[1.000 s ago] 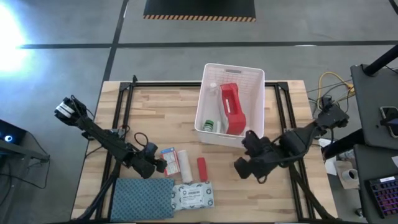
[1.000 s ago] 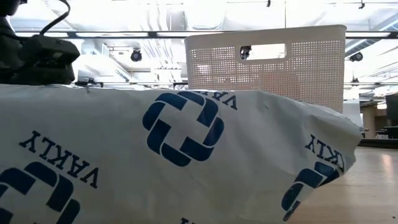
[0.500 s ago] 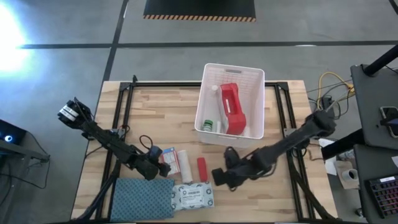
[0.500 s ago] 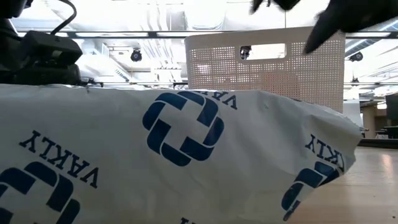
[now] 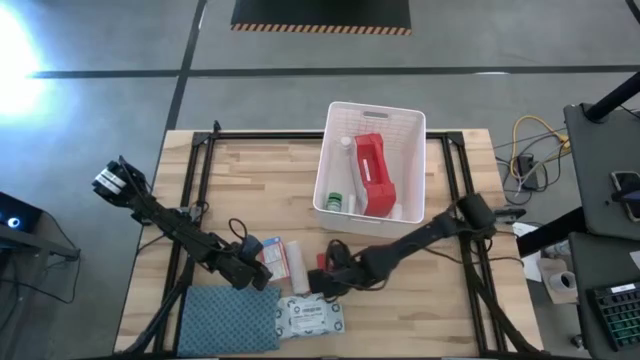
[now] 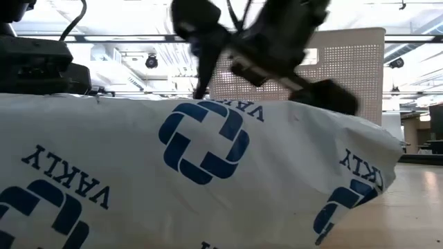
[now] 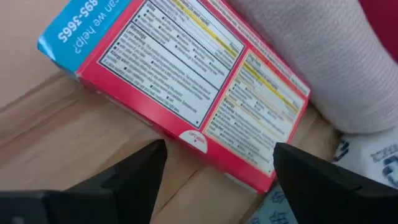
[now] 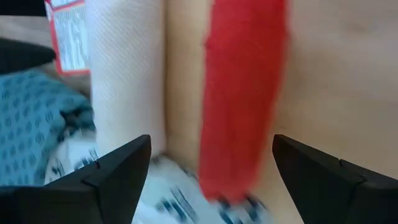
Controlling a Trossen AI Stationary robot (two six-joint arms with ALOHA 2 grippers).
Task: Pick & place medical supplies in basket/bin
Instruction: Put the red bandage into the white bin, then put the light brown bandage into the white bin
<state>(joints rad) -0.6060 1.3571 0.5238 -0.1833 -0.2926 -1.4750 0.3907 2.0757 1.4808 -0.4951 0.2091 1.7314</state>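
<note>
In the high view the white slotted bin (image 5: 412,135) stands at the table's far middle, with the red-and-white pouch (image 5: 373,175) and small bottles (image 5: 338,200) inside. A small red box (image 5: 268,247), a white roll (image 5: 297,262) and a red roll (image 5: 323,263) lie side by side near the table's near edge, and the white wipes packet (image 5: 310,315) lies flat nearer still. My right gripper (image 8: 211,180) is open over the red roll (image 8: 242,93), a finger on either side of its near end. My left gripper (image 7: 214,180) is open just short of the box (image 7: 180,81).
A blue-grey folded cloth (image 5: 228,318) lies left of the wipes packet at the near edge. The wipes packet (image 6: 208,173) fills the low view's foreground, with my right arm (image 6: 270,41) and the bin (image 6: 346,69) behind it. Bare wood stretches over the table's left and right parts.
My right gripper has swept from beside the bin's near right corner toward the table's left and down, ending over the red roll. My left gripper has edged a little closer to the small box. No item has moved.
</note>
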